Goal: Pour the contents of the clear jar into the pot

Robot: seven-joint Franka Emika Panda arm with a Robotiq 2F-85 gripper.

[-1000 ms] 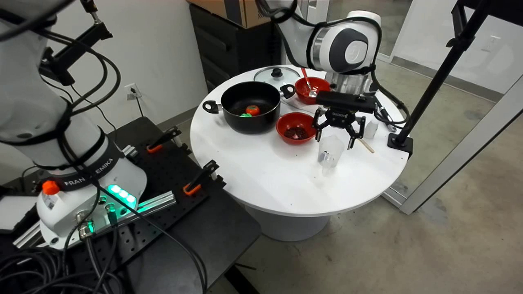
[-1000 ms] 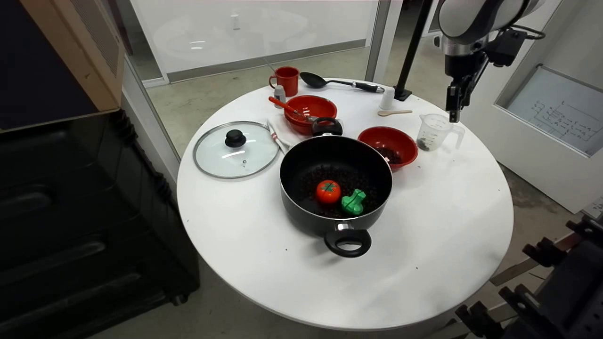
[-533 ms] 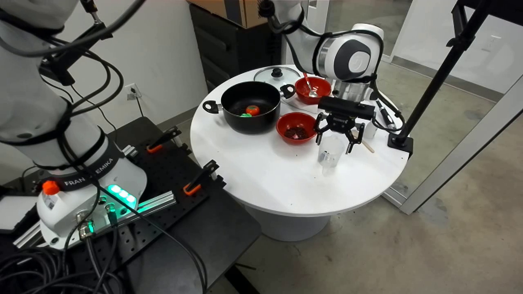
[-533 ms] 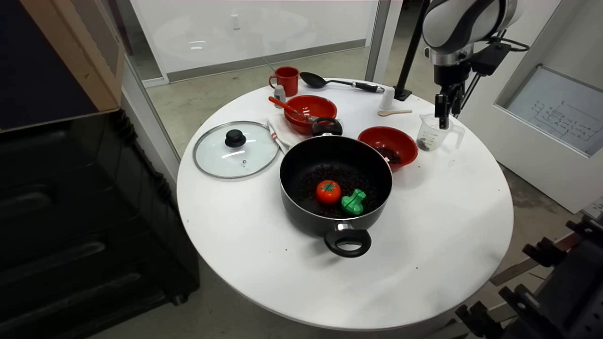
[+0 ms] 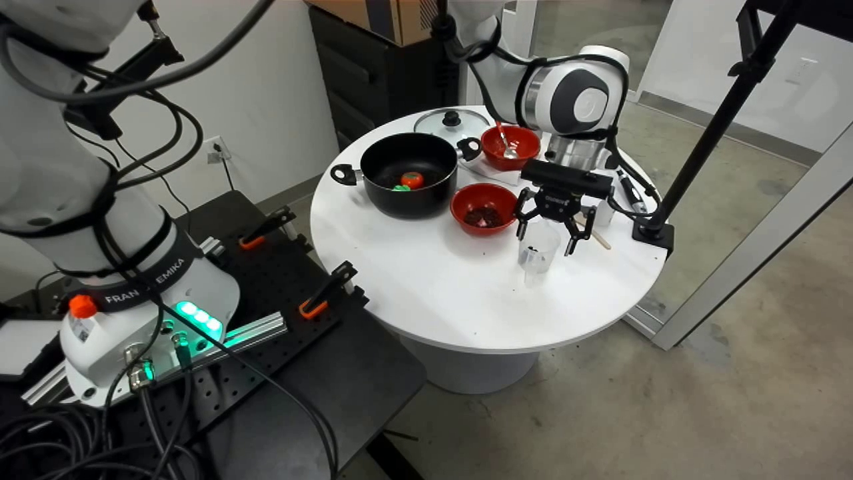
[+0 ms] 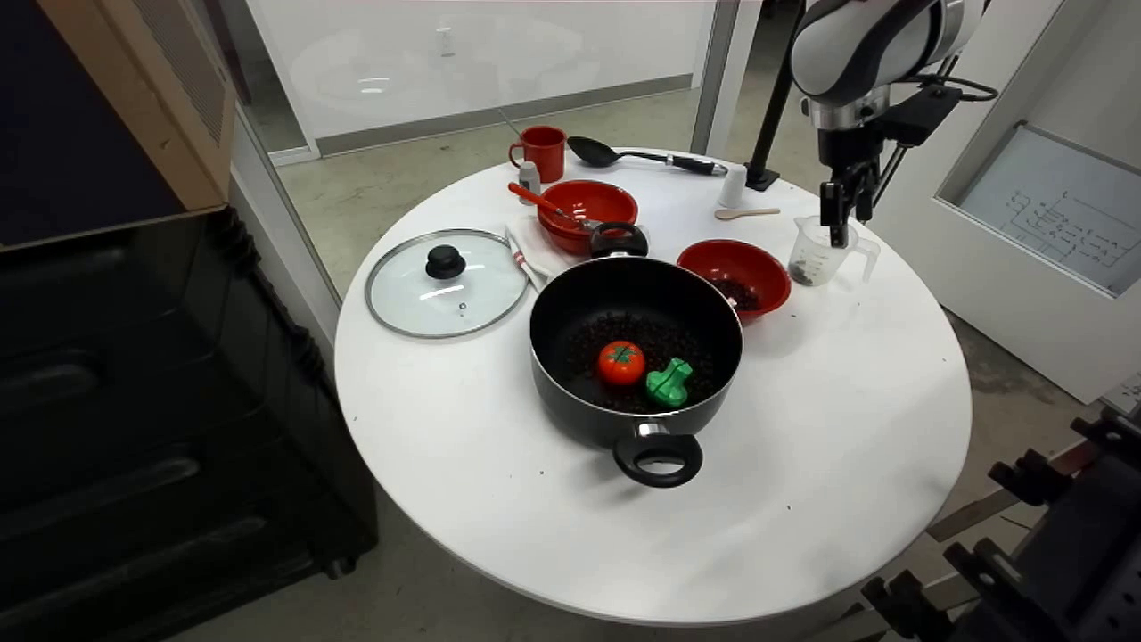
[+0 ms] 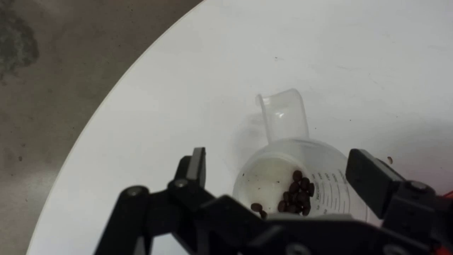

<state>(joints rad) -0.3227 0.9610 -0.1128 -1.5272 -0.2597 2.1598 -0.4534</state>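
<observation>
Whitish and see-through, the clear jar [image 7: 293,159] is found upright at the lower centre of the wrist view, its handle [image 7: 286,115] pointed up the frame and a small heap of brown beads [image 7: 300,196] held in its bottom. The gripper [image 5: 545,241] is spread wide and nothing is held; its fingers [image 7: 197,169] are seen to either side of the jar, though whether its wall is touched cannot be told. Lining up for the grasp is judged to be the step in hand. Next, the fingers should probably be lowered past the rim and brought together gently, as the walls may flex. The jar must then be carried to the pot [image 6: 633,290], at the middle of an exterior view, and tipped over the toy tomato [image 6: 621,364] and green piece [image 6: 669,383] lying in it. Between jar and pot a red bowl [image 6: 749,263] with dark bits [image 6: 735,292] in it is set, so a high, level lift is called for. Near the jar, at upper right, a wooden spoon [image 6: 742,214] is laid that could be knocked.
</observation>
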